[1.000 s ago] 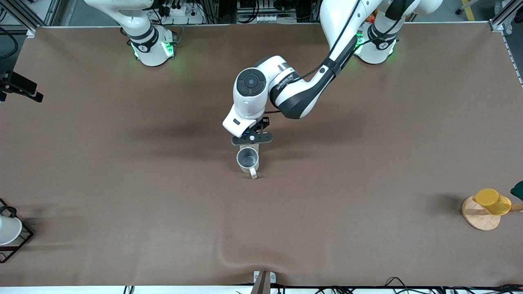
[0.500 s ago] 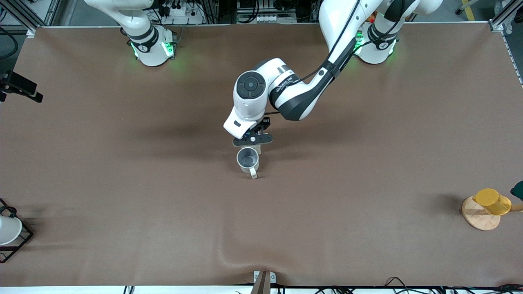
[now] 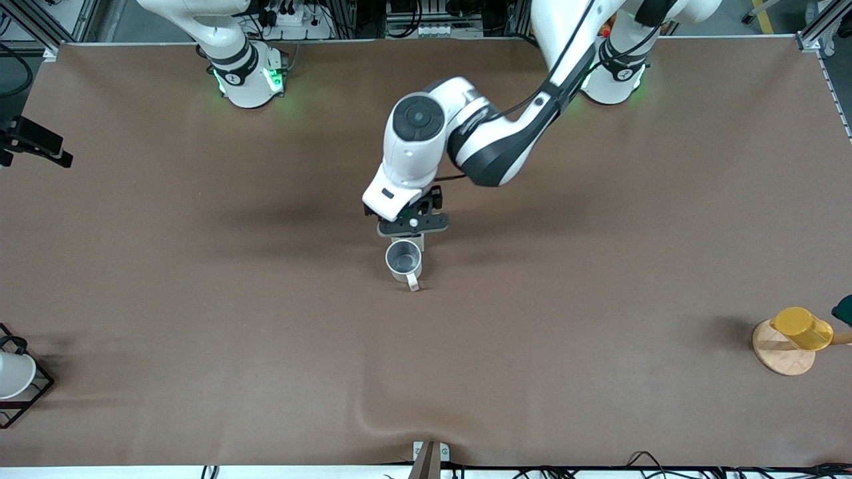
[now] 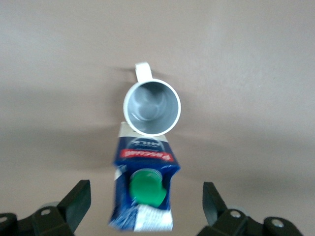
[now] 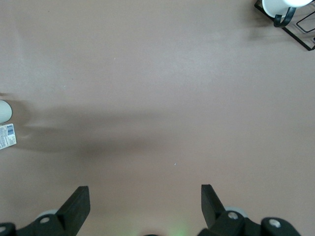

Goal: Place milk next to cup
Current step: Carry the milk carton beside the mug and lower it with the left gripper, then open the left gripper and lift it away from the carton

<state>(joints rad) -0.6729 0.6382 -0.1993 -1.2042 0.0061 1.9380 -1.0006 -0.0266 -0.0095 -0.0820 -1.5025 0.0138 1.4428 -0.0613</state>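
My left gripper (image 3: 412,225) has lifted off the milk (image 4: 143,189) over the last second: across the front-view frames the wrist has climbed and pulled back toward the robots' edge of the table (image 3: 599,266), and the left wrist view now shows both fingers spread wide with bare air between them and the carton. So it holds nothing; the release looks done.

The milk stands upright near the middle of the table, well away from every corner, its green cap up. It sits just beside the cup (image 3: 404,259), on the side toward the robots' edge, with the cup nearer the front camera's edge and its handle pointing that way. From the left wrist camera the cup's rim overlaps the carton's white top edge, so I cannot say for sure whether the two are touching or merely very close; in the front view my own gripper hides nearly all of the carton.

My right gripper (image 5: 142,209) waits up high near its base, at the robots' edge toward the right arm's end, fingers wide apart and empty.

The yellow cup (image 3: 802,327) on its wooden stand and the white cup (image 3: 13,374) in its wire rack sit near the two ends of the table, untouched.

I judge the placement itself finished; what remains is to clear the left arm away without clipping the carton.
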